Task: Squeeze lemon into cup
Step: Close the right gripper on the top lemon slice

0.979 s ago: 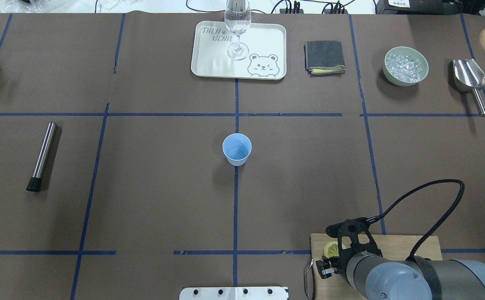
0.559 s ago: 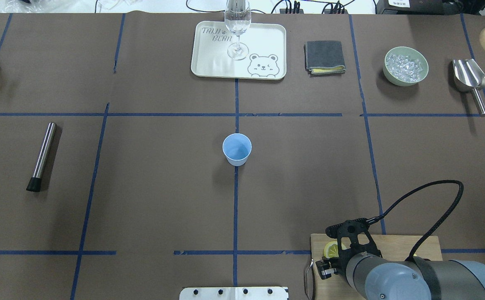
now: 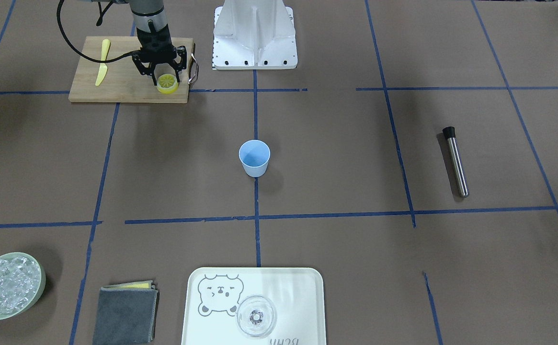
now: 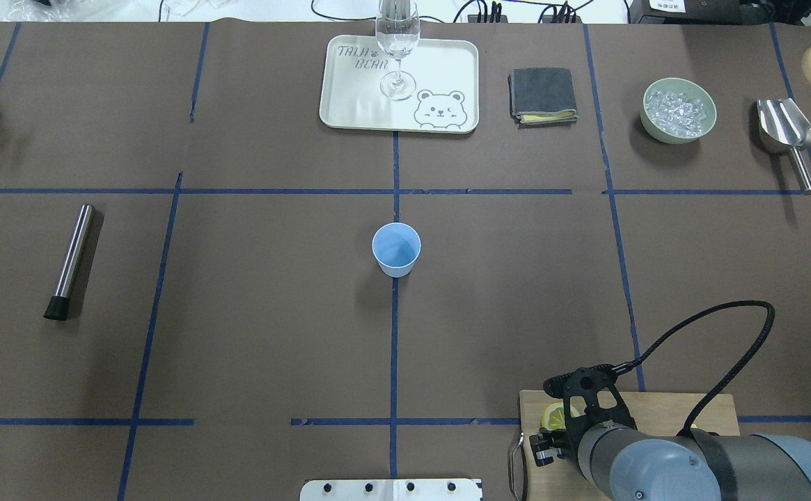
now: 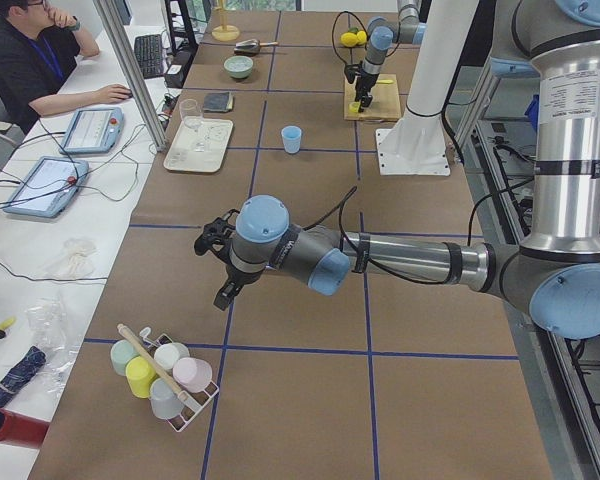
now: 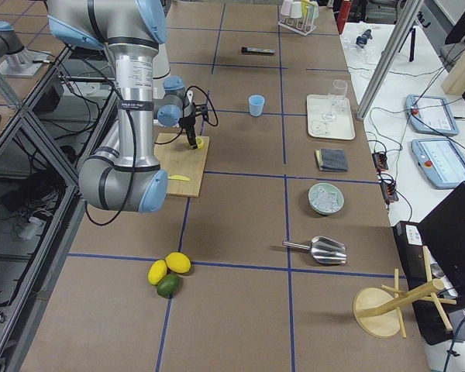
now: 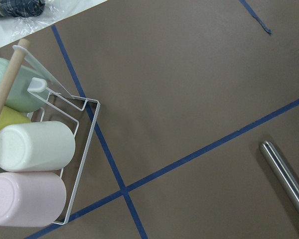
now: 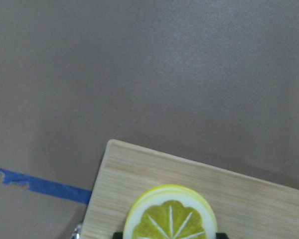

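Right gripper [image 3: 166,81]: fingers spread to the lemon's [image 3: 167,85] width, flanking it near the cutting board's [image 3: 116,86] corner; grip force indeterminate. Cup [image 3: 254,158] well apart.

Only legible text: "TAIJI BEAR", printed above a cartoon bear on the cream rectangular plastic tray [image 4: 447,69] at the bench's [image 4: 273,278] far edge. Nothing else readable.
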Action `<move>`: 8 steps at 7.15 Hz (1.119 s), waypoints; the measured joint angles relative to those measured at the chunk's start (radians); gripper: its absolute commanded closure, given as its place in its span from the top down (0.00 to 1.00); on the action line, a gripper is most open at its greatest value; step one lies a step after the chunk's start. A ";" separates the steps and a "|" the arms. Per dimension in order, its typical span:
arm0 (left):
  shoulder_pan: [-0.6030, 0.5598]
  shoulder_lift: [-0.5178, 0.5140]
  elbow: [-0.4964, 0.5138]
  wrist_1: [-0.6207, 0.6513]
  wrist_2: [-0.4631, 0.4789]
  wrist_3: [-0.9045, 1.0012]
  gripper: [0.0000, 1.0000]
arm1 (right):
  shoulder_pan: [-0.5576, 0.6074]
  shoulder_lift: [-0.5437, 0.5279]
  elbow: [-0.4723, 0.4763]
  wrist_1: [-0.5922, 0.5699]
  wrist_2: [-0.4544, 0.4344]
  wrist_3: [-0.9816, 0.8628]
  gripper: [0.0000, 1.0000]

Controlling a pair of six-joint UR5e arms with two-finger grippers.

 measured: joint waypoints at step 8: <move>0.000 -0.001 0.000 0.000 0.000 0.000 1.00 | 0.019 -0.004 0.056 -0.021 0.002 -0.002 0.62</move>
